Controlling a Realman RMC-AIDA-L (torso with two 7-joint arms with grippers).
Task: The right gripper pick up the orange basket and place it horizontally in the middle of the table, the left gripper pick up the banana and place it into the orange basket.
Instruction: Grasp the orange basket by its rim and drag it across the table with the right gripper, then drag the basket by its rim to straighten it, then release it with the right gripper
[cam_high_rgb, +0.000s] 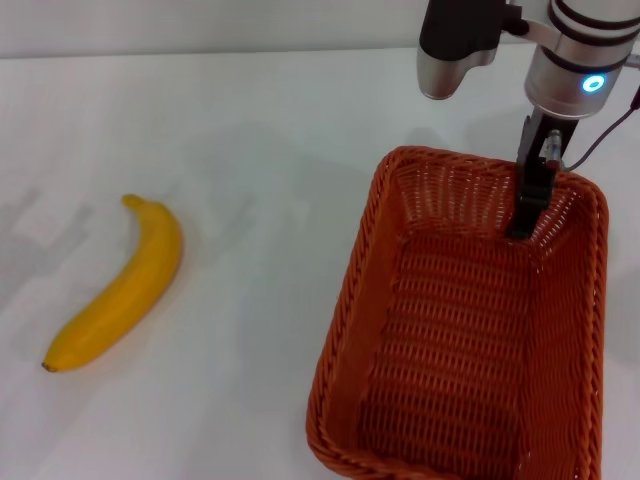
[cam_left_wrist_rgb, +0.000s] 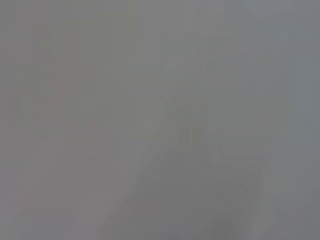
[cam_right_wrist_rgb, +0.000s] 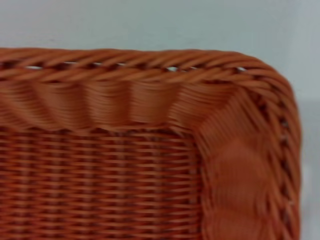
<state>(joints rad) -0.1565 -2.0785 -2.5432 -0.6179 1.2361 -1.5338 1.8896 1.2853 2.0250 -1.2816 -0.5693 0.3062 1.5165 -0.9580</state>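
Note:
The orange basket (cam_high_rgb: 470, 330) lies lengthwise on the right side of the white table (cam_high_rgb: 260, 120), its near end cut off by the picture's edge. My right gripper (cam_high_rgb: 535, 195) comes down from above onto the basket's far rim. One black finger is inside against the far wall, the other is behind the rim, and the two are close together on the wicker. The right wrist view shows the basket's corner (cam_right_wrist_rgb: 240, 100) and woven floor from close by. The banana (cam_high_rgb: 122, 288) lies apart on the left of the table. My left gripper does not show.
A silver-grey and black arm segment (cam_high_rgb: 455, 45) hangs over the far edge of the table beside the right wrist. Bare white tabletop lies between the banana and the basket. The left wrist view is a blank grey surface.

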